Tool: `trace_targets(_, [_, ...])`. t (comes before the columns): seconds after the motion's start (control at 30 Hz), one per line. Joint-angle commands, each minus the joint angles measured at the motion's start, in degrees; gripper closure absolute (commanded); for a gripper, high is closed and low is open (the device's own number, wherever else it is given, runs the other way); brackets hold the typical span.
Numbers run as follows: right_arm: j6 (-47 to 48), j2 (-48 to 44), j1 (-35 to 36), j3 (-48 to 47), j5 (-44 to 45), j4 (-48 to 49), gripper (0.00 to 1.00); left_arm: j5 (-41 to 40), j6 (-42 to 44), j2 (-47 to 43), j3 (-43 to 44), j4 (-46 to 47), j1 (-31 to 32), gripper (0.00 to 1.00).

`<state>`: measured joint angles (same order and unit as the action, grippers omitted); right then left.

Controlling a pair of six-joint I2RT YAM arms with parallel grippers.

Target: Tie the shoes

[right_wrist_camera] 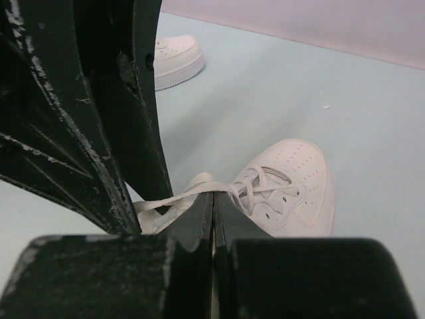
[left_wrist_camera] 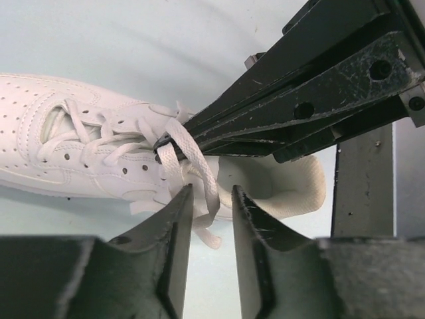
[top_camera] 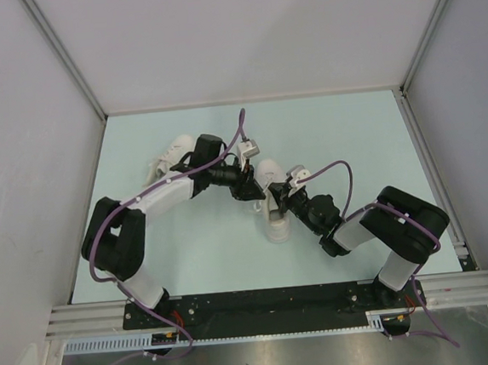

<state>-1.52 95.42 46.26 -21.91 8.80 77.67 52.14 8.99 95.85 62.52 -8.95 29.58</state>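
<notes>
One white shoe (top_camera: 278, 226) stands mid-table between both grippers; it also shows in the left wrist view (left_wrist_camera: 80, 153) and the right wrist view (right_wrist_camera: 292, 193). My right gripper (right_wrist_camera: 213, 194) is shut on a white lace (right_wrist_camera: 179, 198) pulled out from the shoe's eyelets; in the left wrist view its tip (left_wrist_camera: 163, 147) pinches the lace above the tongue. My left gripper (left_wrist_camera: 211, 189) is open, with a loose lace end (left_wrist_camera: 202, 173) hanging between its fingertips. In the top view the left gripper (top_camera: 251, 189) and the right gripper (top_camera: 278, 198) meet over the shoe. The second shoe (top_camera: 173, 150) lies behind the left arm.
The second shoe also shows far off in the right wrist view (right_wrist_camera: 176, 56). Grey walls with metal rails (top_camera: 66, 57) enclose the pale blue table (top_camera: 351, 130) on three sides. The arms' bases sit on a black bar (top_camera: 263, 305) at the near edge.
</notes>
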Motion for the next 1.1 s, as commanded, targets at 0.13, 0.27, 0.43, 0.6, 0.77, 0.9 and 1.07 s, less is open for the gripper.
trace_targets(0.13, [-0.3, 0.9, 0.3, -0.9, 0.5, 13.6, 0.99, -1.7, 1.6, -4.7, -1.5, -1.0, 0.0, 0.5])
trace_targets(0.27, [0.1, 0.6, 0.5, -0.9, 0.6, 13.6, 0.99, -2.4, 1.6, -5.8, -2.1, -0.6, -0.4, 0.46])
trace_targets(0.43, [0.6, 0.6, 0.6, -0.9, 0.4, 13.6, 1.0, -1.9, 0.9, -6.9, -2.6, -0.3, -1.7, 0.41])
trace_targets(0.6, [0.8, 0.7, 0.6, -0.8, 0.1, 13.6, 1.0, -0.2, -2.0, -8.2, -2.6, 1.1, -5.0, 0.41])
trace_targets(0.77, [1.1, 0.7, 0.5, -0.8, 0.0, 13.6, 1.0, -0.5, -1.4, -7.2, -0.9, 0.2, -6.6, 0.44])
trace_targets(0.9, [1.3, 0.6, 0.4, -0.8, -0.2, 13.7, 1.0, -3.6, -7.7, -3.5, 2.2, 4.6, -6.7, 0.55])
trace_targets(1.07, [1.3, 0.6, 0.2, -0.7, -0.4, 13.6, 1.0, -2.8, -8.7, 2.6, 8.4, 4.6, -5.1, 0.58])
